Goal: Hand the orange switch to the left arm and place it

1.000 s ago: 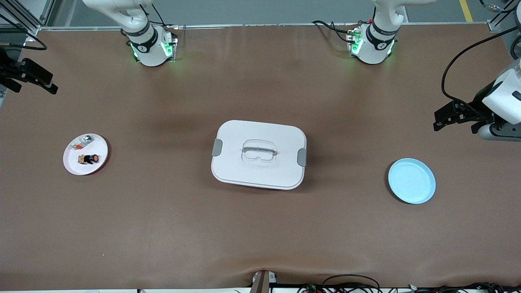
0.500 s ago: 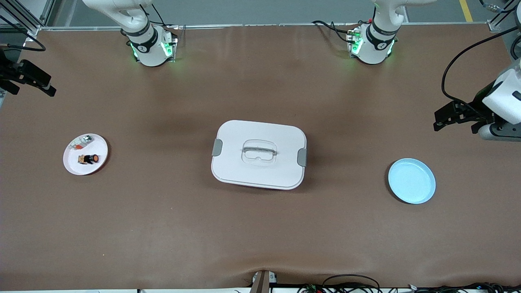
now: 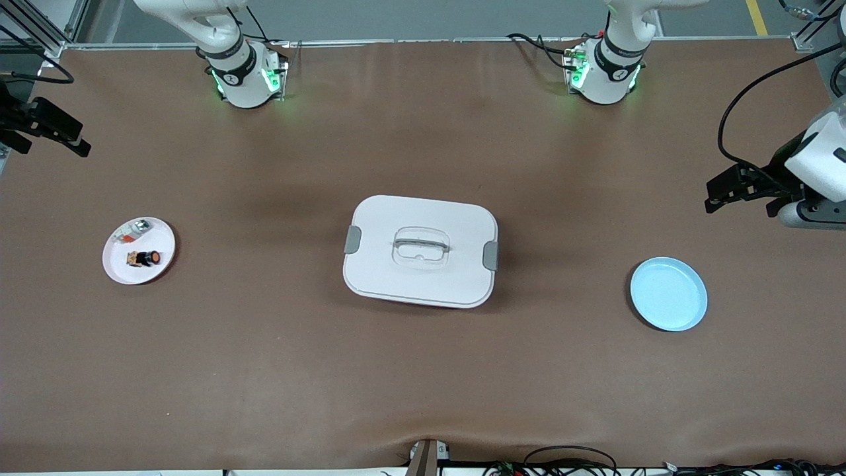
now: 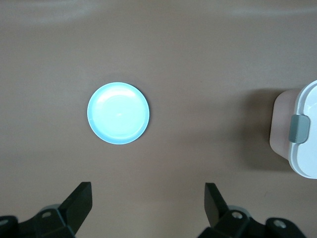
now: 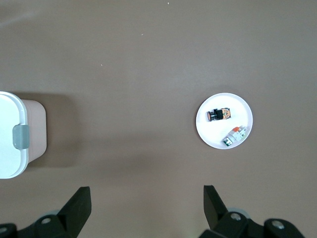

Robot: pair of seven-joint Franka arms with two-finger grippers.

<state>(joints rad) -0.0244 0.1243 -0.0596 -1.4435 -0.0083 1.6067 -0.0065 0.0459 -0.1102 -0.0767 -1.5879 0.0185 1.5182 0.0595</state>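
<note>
Both claws marginally shifted, jaws wide.

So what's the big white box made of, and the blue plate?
The box looks like smooth, matte white plastic: rounded molded corners, a grey clip-on latch at each end, and a handle sunk into the lid. The blue plate looks like glossy plastic, though glazed ceramic is possible; soft highlights show on it in the left wrist view.
</note>
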